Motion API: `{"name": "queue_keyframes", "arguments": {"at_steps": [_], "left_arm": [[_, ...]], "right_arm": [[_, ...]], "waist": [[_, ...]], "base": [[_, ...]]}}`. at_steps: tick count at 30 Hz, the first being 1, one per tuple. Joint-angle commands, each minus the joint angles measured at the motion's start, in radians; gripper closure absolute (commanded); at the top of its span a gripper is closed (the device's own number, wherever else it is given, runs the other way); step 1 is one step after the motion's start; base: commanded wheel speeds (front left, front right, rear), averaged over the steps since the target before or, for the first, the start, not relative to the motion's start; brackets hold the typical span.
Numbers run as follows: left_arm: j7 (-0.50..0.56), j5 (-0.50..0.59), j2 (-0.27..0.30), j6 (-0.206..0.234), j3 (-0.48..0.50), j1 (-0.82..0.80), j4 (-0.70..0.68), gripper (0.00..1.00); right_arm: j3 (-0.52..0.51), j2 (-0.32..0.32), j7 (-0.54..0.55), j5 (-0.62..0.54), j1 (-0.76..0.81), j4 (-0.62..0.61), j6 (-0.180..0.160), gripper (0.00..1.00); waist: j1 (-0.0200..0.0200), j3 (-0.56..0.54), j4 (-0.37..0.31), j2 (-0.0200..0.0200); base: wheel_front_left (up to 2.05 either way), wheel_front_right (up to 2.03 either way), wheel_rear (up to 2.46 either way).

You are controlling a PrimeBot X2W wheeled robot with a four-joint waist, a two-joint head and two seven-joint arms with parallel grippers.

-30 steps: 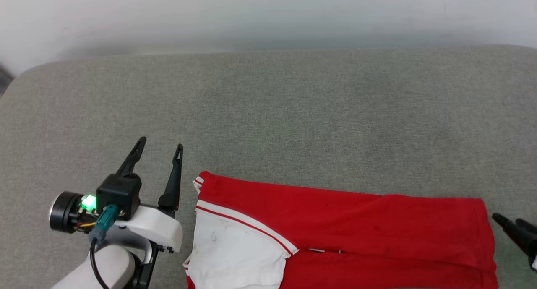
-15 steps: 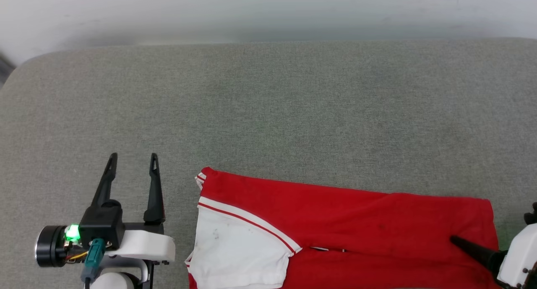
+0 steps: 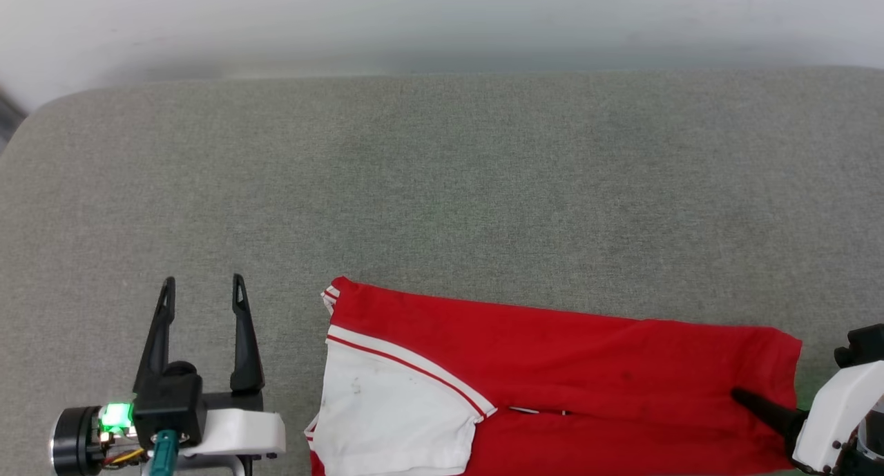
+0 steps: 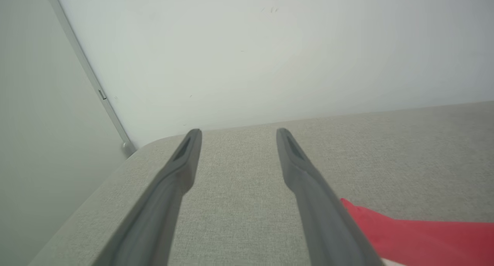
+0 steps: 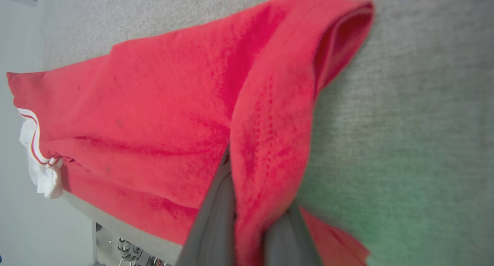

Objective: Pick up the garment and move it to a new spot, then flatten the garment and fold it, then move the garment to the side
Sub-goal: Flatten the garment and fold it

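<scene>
One grip only: right jaws pinch a ridge of the garment (image 3: 587,372) at its right end, left jaws gape empty beside its sleeve end on the grey bench (image 3: 442,186), so lift slowly and check both layers are caught.

Cut off below, the garment (image 3: 587,365) seemingly buries the jaws' tips of the right gripper (image 5: 252,204).

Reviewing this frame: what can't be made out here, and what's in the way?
1) Near part of the shirt: cut off by the bottom edge of the head view.
2) Fingertips of the right gripper: buried in a pinched fold of cloth, right wrist view.
3) Rest of the shirt, left wrist view: behind a finger of the left gripper and past the edge.
</scene>
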Motion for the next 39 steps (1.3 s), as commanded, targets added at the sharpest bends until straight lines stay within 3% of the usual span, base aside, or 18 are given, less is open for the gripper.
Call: {"name": "queue_keyframes", "arguments": {"at_steps": [1,9,15,20,23,27,28,33,39], "left_arm": [[-0.005,0.019,-0.011,-0.008,0.009,0.02,0.001,0.0],[-0.005,0.069,-0.055,-0.034,0.028,0.074,0.016,0.0],[-0.005,0.082,-0.072,-0.049,0.039,0.108,0.022,0.0],[-0.005,0.089,-0.08,-0.056,0.041,0.132,0.023,0.0],[-0.005,0.091,-0.086,-0.066,0.043,0.149,0.024,0.0],[-0.005,0.094,-0.089,-0.07,0.045,0.152,0.025,0.0],[-0.005,0.096,-0.092,-0.071,0.046,0.152,0.025,0.0],[-0.005,0.098,-0.097,-0.078,0.042,0.146,0.024,0.0],[-0.005,0.097,-0.106,-0.083,0.044,0.127,0.016,0.0]], "right_arm": [[0.011,0.005,-0.007,-0.004,-0.009,0.006,0.0,1.0],[-0.018,-0.09,-0.046,-0.023,-0.004,0.035,-0.001,1.0],[-0.023,-0.147,-0.001,-0.035,0.012,0.085,-0.001,1.0],[-0.015,-0.164,0.039,-0.043,0.014,0.027,0.0,1.0],[0.01,-0.172,0.083,-0.08,0.0,-0.079,0.0,1.0],[0.038,-0.151,0.122,-0.115,-0.015,-0.187,0.0,1.0],[0.054,-0.128,0.146,-0.14,-0.029,-0.26,0.0,1.0],[0.086,-0.068,0.196,-0.187,-0.064,-0.363,0.0,1.0],[0.17,0.053,0.253,-0.275,-0.161,-0.399,0.0,1.0]], "waist": [[0.0,-0.009,-0.002,0.0],[0.0,-0.057,-0.002,0.0],[0.0,-0.095,0.001,0.0],[0.0,-0.113,0.0,0.0],[0.0,-0.12,-0.002,0.0],[0.0,-0.122,0.0,0.0],[0.0,-0.122,0.003,0.0],[0.0,-0.118,0.009,0.0],[0.0,-0.091,0.016,0.0]], "base": [[0.0,0.0,0.0],[0.0,0.0,0.0],[0.0,0.0,0.0],[0.0,0.0,0.0],[0.0,0.0,0.0],[0.0,0.0,0.0],[0.0,0.0,0.0],[0.0,0.0,0.0],[0.0,0.0,0.0]]}}
